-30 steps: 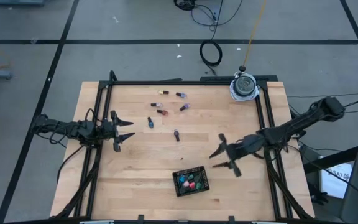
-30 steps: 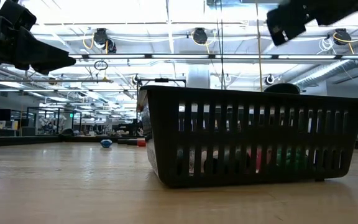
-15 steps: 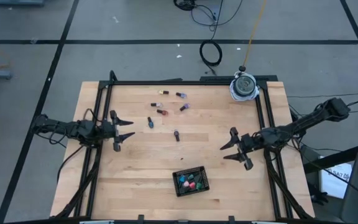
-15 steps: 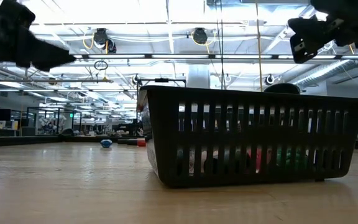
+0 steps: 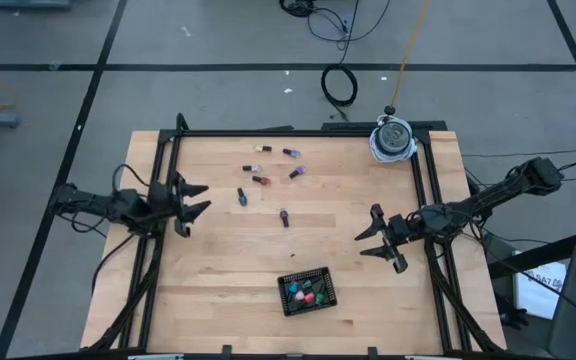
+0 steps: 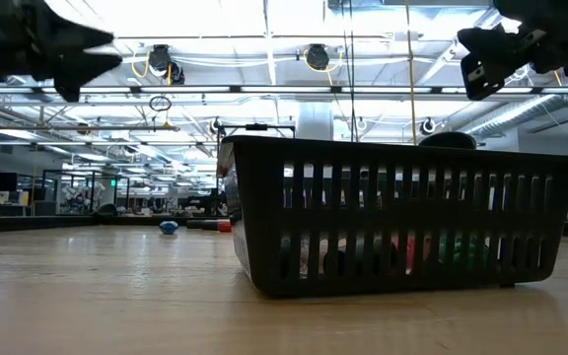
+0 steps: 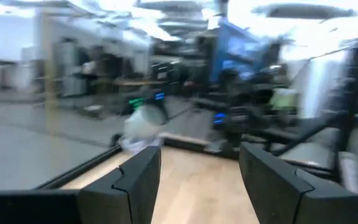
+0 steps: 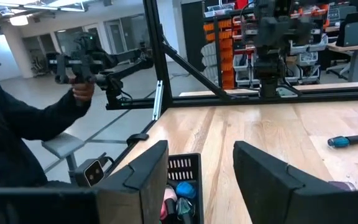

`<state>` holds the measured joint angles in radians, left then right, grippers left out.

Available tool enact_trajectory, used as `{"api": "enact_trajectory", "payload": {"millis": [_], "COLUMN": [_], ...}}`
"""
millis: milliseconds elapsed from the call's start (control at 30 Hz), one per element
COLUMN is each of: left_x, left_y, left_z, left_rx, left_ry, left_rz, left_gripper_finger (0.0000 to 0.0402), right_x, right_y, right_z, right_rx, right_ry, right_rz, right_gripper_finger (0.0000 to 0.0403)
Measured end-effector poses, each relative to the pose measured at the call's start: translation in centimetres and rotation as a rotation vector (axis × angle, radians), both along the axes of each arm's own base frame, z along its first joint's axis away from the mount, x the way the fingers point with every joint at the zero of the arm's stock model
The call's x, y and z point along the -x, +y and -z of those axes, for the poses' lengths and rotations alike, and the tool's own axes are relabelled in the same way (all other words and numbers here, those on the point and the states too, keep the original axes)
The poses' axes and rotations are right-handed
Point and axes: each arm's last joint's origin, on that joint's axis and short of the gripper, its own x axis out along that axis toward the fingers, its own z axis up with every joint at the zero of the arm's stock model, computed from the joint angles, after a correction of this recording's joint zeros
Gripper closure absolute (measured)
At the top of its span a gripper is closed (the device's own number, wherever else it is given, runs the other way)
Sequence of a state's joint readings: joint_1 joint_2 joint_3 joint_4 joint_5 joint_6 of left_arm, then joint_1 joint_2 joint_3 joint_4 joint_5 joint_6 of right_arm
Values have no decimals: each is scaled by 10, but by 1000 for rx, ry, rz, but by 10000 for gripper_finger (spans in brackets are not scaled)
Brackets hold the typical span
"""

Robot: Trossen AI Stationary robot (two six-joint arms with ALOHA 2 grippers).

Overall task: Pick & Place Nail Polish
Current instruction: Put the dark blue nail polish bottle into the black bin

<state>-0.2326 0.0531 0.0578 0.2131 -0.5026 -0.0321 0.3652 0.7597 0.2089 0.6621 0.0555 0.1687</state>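
Seven nail polish bottles (image 5: 271, 182) are lying loose on the wooden table (image 5: 228, 270), scattered across the upper centre of the high view: two near the top (image 5: 290, 153), four in a middle cluster, and one dark bottle (image 5: 284, 217) lying lowest and apart. More bottles, in blue, red, pink and green (image 5: 308, 294), are sitting inside the black slotted basket (image 5: 306, 290) at the lower centre of the frame. In the low view this basket (image 6: 402, 217) is filling the centre and right, with coloured shapes showing through its slots; a blue bottle (image 6: 169, 227) is lying far behind it.

The right gripper (image 5: 377, 238) is hovering right of centre, above and to the right of the basket, with its fingers spread and nothing between them. In the right wrist view the basket (image 8: 182, 186) is showing between the fingers (image 8: 143, 177), and a blue bottle (image 8: 345, 141) is lying at the right edge.

The left gripper (image 5: 194, 200) is rising at the left edge of the table, its fingers likewise parted and empty.

A white roll (image 5: 393, 138) is sitting at the table's upper right corner.
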Motion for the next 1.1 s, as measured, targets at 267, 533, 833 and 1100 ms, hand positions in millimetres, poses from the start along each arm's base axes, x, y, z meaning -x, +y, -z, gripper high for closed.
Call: {"api": "enact_trajectory", "payload": {"millis": [267, 533, 833, 1100], "left_x": [-26, -107, -157, -164], "left_y": [11, 29, 60, 86], "left_z": [-9, -7, 28, 54], "left_rx": [257, 497, 769, 996], "left_ry": [258, 686, 990, 937], "left_rz": [-325, -389, -638, -793], "left_gripper_finger": [188, 188, 188, 188], "right_x": [-3, -6, -7, -7], "right_y": [-11, -28, -30, -28], "right_z": [-4, -5, -3, 2], "right_rx": [70, 111, 197, 181], "right_ry": [-54, -62, -59, -5], "right_rz": [175, 336, 348, 286], "right_gripper_finger": [234, 234, 234, 234]}}
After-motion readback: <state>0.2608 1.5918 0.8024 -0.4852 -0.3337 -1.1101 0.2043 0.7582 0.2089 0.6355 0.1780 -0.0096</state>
